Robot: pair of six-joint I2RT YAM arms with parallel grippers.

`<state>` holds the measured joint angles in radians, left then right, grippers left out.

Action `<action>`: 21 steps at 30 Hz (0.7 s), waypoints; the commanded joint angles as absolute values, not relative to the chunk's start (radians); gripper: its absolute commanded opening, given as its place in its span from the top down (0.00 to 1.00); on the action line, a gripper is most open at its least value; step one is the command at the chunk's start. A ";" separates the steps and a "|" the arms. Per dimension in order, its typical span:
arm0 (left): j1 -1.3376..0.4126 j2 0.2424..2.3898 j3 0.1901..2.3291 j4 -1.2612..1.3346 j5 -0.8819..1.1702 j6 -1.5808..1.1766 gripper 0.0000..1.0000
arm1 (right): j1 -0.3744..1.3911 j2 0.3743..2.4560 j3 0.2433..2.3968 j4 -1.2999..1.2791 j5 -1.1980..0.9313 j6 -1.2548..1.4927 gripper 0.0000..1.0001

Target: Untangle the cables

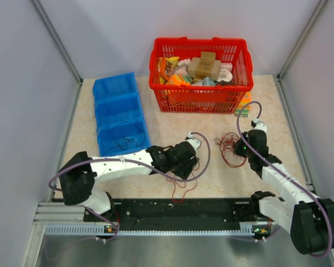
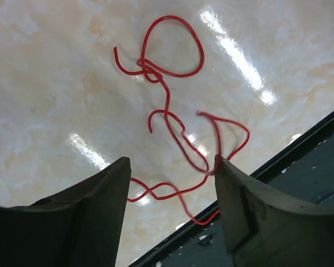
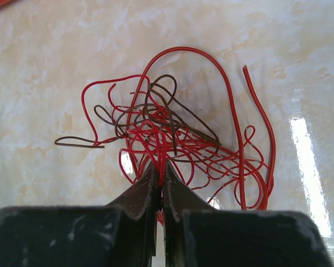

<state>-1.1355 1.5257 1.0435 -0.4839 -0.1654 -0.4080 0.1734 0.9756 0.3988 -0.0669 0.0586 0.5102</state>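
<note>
Nearest you: the left gripper (image 2: 171, 162) stands with its jaws apart, holding nothing. One thin red wire (image 2: 149, 71) lies loose on the beige marbled tabletop (image 1: 172, 125) under it, its near end crossing the black front rail (image 2: 300, 194). Judged: one strand freed.

The right gripper (image 3: 161, 167) is pinched tight on red strands of the loopy tangle of red and dark-red wires (image 3: 161, 125), mid-table on the right. Most of the knot is left for you.

Beyond: blue compartmented plastic bin (image 1: 116, 97) and red mesh basket (image 1: 200, 94) of packets, both well apart from the work. Nothing blocks you.
</note>
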 commanded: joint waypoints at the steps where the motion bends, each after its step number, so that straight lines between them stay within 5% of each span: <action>1: -1.152 1.532 1.038 -0.482 -0.215 -0.433 0.15 | 0.156 0.969 0.394 -0.014 0.051 0.518 1.00; 3: -1.154 1.563 1.045 -0.480 -0.209 -0.428 0.02 | 0.156 0.971 0.393 -0.009 0.048 0.518 1.00; 14: -1.158 1.768 1.137 -0.454 -0.210 -0.414 0.03 | 0.155 0.971 0.393 -0.009 0.035 0.515 1.00; 17: -1.163 1.799 1.173 -0.460 -0.202 -0.408 0.14 | 0.155 0.968 0.391 -0.009 0.034 0.517 1.00; 20: -1.167 1.789 1.166 -0.453 -0.216 -0.417 0.48 | 0.155 0.968 0.391 -0.009 0.032 0.515 1.00; 21: -1.167 1.783 1.160 -0.446 -0.219 -0.416 0.50 | 0.155 0.966 0.390 -0.008 0.031 0.517 1.00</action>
